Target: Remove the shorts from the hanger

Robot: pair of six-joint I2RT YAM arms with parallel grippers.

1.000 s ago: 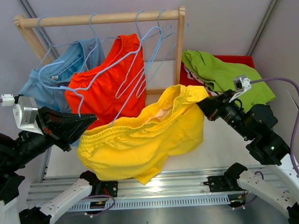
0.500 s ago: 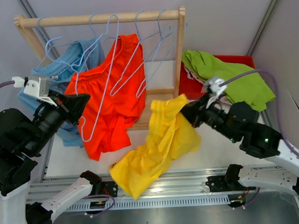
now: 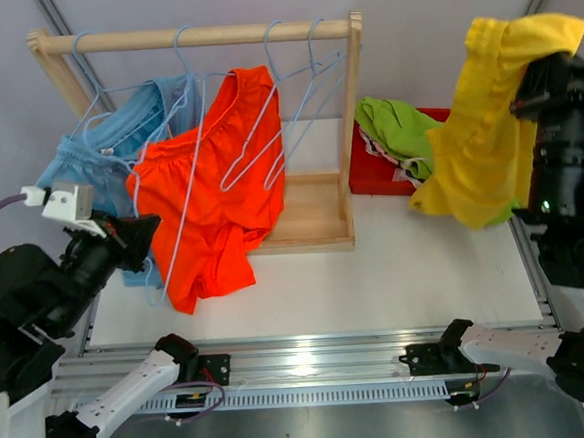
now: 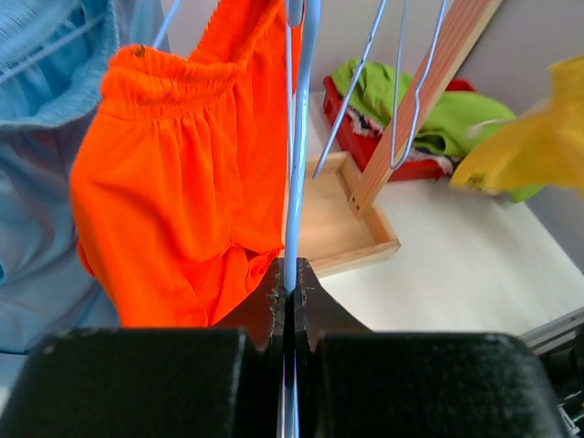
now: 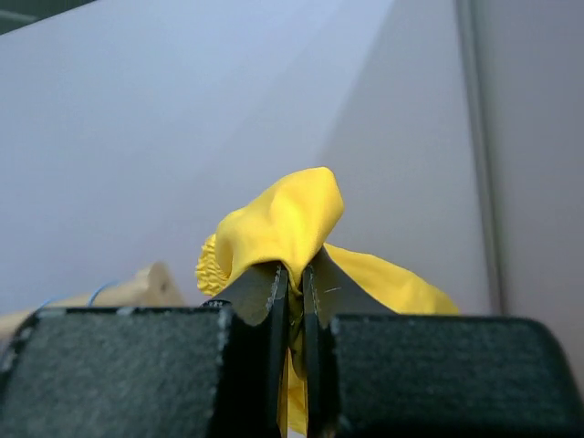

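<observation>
My right gripper [image 5: 294,274] is shut on a bunched fold of the yellow shorts [image 3: 487,135]. It holds them high at the right, so they hang above the red bin [image 3: 379,178]. My left gripper [image 3: 152,227] sits low at the left, shut on a shoulder wire of a light blue hanger [image 4: 299,137]. That hanger's hook is off the wooden rack's rail [image 3: 199,35]. The orange-red shorts [image 3: 219,184] hang from another hanger on the rail. Light blue shorts [image 3: 97,157] hang beside them at the left. Lime green shorts [image 3: 396,126] lie in the bin.
The rack's wooden base tray [image 3: 312,218] sits under the rail, and its right post [image 3: 354,104] stands between the hangers and the bin. Several bare blue hangers [image 3: 284,109] dangle from the rail. White tabletop [image 3: 377,283] stretches in front, and grey walls close off the back and right.
The right arm swung up and to the right with the yellow shorts, from the front middle to above the bin. The left gripper drew back slightly, still clamped on the hanger.
</observation>
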